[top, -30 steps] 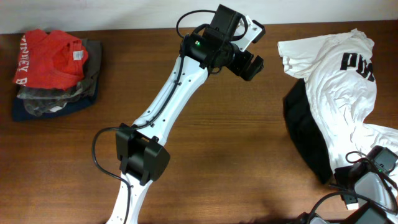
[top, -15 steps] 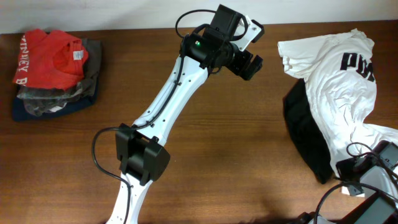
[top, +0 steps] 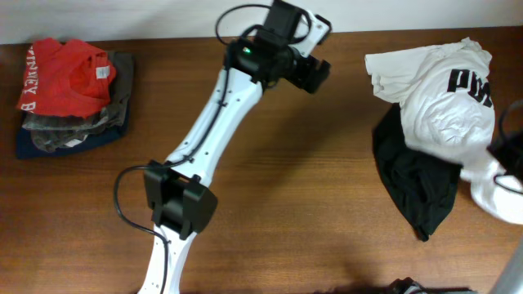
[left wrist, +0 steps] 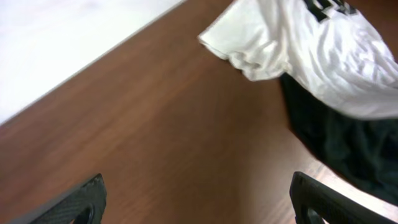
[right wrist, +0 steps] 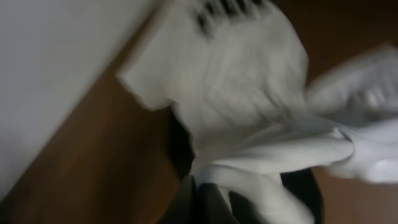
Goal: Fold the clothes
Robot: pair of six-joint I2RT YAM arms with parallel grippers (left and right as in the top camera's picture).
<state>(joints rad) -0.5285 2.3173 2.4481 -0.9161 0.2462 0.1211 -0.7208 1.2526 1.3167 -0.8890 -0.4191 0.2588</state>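
My left claw (top: 309,73) hangs wide open above the brown wooden table (top: 327,180), well apart from the clothes. At far right, the crumpled white cotton T-shirt with black block letters (top: 441,98) half covers a black garment (top: 417,184) and is cut off by the frame. My right claw (right wrist: 208,200), blurred, pinches bunched shirt fabric.

It looks like a robot lab. A white robot arm (top: 214,126) stands on a brown wood table (top: 319,196) by a plain white wall (top: 122,16).

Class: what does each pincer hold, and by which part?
Left pincer: nothing, open above the table. Right pincer: seemingly the white T-shirt, by a bunched fold near its lower edge; blurred.
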